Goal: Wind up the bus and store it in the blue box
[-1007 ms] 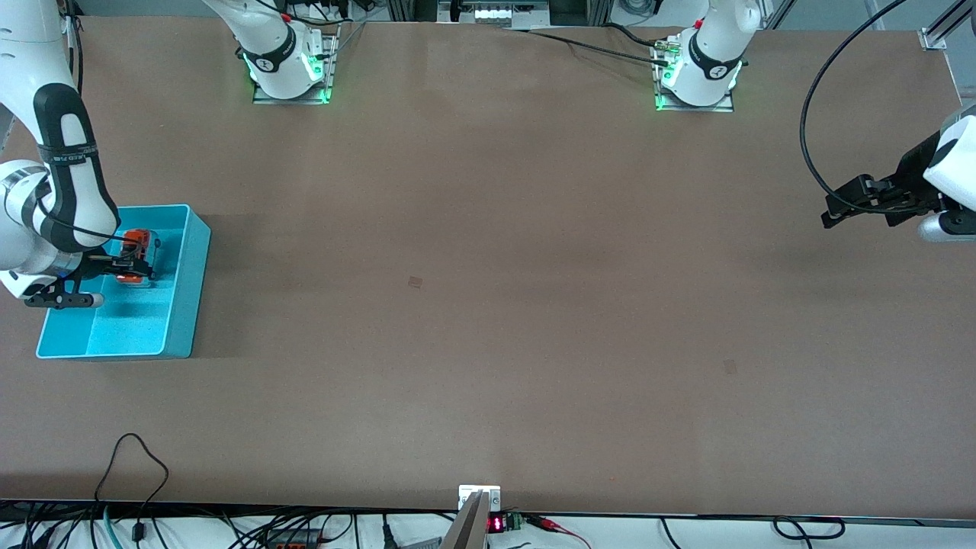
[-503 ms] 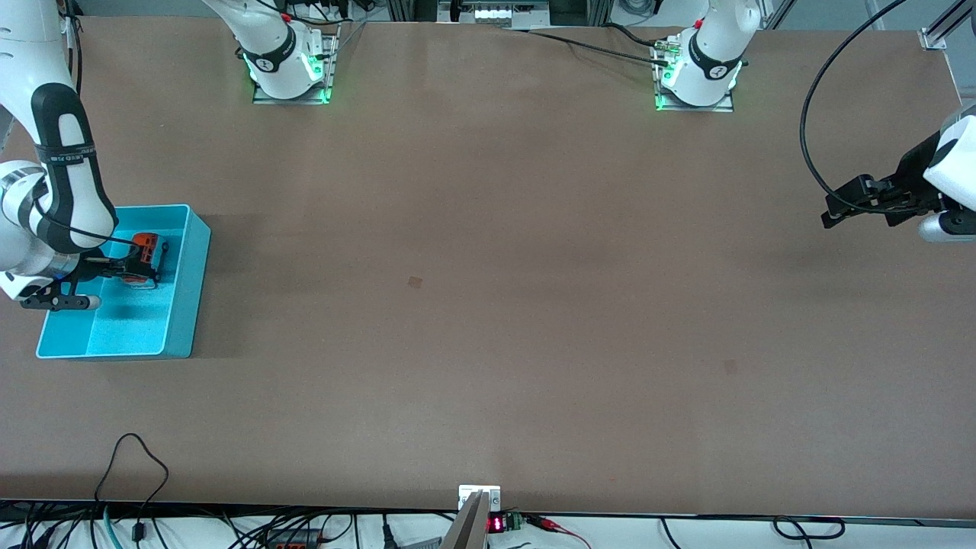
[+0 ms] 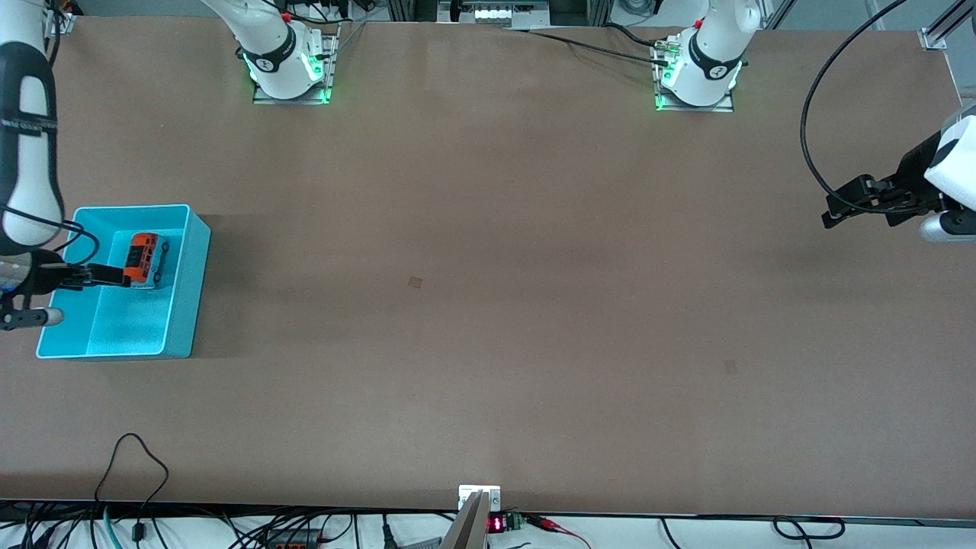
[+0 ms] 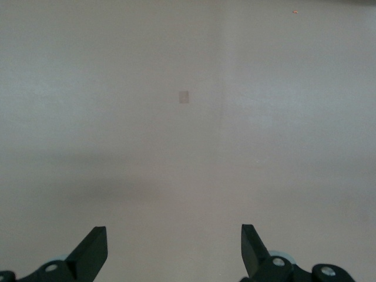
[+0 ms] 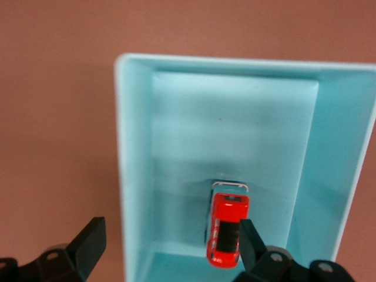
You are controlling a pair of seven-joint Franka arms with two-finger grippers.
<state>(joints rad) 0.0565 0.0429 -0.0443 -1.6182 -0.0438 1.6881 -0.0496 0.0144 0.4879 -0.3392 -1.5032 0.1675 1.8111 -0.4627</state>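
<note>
Front view: you have one blue box (image 3: 183, 305), a rectangular bin of smooth plastic with tall thin walls, standing on the matte brown table (image 3: 488, 305) at the right arm's end. In it lies one bus (image 3: 146, 260), small, glossy orange-red with dark roof windows, resting on the floor of the box in the part farther from the front camera. Your right gripper (image 3: 114, 276) sits over the box just beside the bus, fingers spread and holding nothing. Your left gripper (image 3: 835, 210) waits in the air over the left arm's end of the table.

Left wrist view: two black wedge-shaped fingers (image 4: 94, 252) stand wide apart over bare table.

Right wrist view: one bus (image 5: 227, 229) lies free on the floor of the box (image 5: 135, 176), near an end wall; both fingers (image 5: 91, 238) are parted above it.
</note>
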